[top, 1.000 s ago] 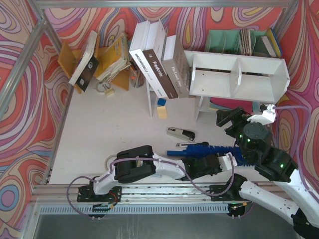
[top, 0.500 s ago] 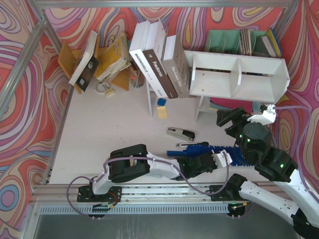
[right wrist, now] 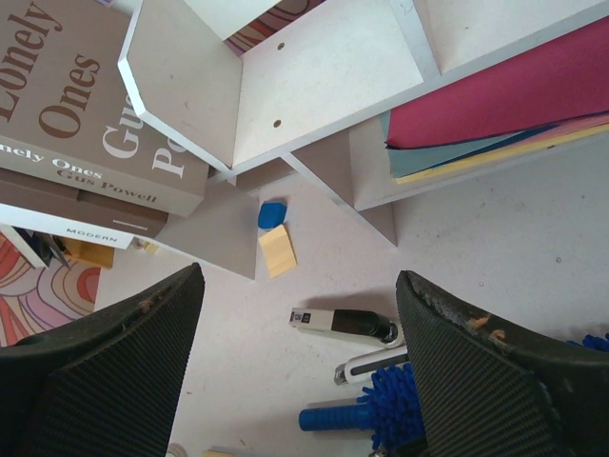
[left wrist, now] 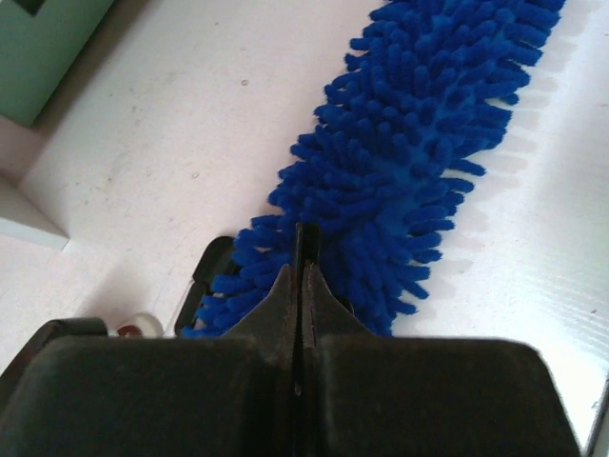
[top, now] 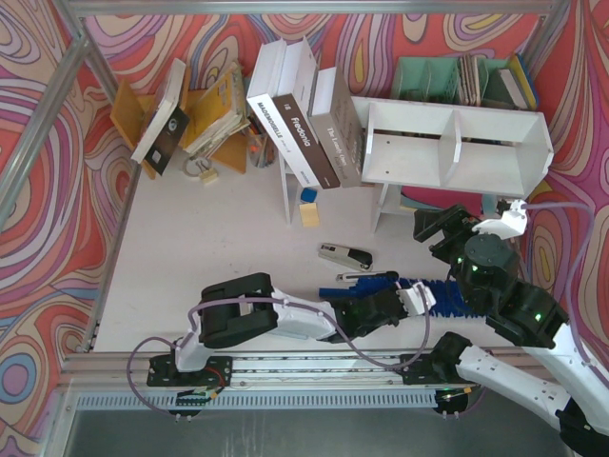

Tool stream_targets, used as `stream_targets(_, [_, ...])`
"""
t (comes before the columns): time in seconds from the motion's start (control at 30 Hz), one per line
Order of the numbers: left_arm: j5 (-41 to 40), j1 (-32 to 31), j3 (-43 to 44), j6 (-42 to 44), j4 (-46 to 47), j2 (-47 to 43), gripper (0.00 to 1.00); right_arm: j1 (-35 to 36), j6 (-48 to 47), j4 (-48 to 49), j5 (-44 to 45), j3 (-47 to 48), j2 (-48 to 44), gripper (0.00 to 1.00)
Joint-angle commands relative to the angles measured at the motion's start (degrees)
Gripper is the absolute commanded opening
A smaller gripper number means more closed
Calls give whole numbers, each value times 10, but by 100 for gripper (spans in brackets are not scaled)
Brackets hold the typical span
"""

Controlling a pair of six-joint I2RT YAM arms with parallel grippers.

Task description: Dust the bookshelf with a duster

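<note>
The duster (top: 433,288) lies by the table's (top: 209,228) near edge, and the bookshelf (top: 457,143) looks undusted. The left gripper (left wrist: 301,257) is pinched closed at its fluff; the right gripper (right wrist: 300,281) gapes empty.

The duster (left wrist: 419,143) is a shaggy pile of blue microfibre cloth nubs, soft, fuzzy and matt, while its handle (right wrist: 328,417) looks like smooth blue plastic. The bookshelf (right wrist: 324,76) is white-coated board, smooth and matt. The table (left wrist: 143,143) is white, matt and faintly grainy. The left gripper (left wrist: 301,257) is hard black plastic with a dull sheen. The right gripper (right wrist: 300,281) has pads (right wrist: 105,371) of finely ribbed black rubber, frayed at the edges. The stapler (right wrist: 357,327) is pale and metal-looking with a glossy black section on top near one end. The books (right wrist: 76,114) have matt paper covers, and the sheets (right wrist: 514,105) under the shelf look like coloured card. The book rack (top: 128,109) is yellow wood, and the frame (top: 38,133) is bare brushed metal.
</note>
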Motion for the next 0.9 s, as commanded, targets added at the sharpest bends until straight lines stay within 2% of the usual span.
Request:
stream_targets(0.0, [-28, 13, -25, 10, 20, -45, 0, -3, 2, -4, 13, 6, -1, 75])
stream_targets(0.4, [-51, 48, -99, -16, 22, -133, 0, -3, -4, 4, 9, 8, 12, 75])
stream_targets(0.87, [-129, 106, -273, -65, 25, -268, 0, -3, 29, 0, -14, -34, 18, 75])
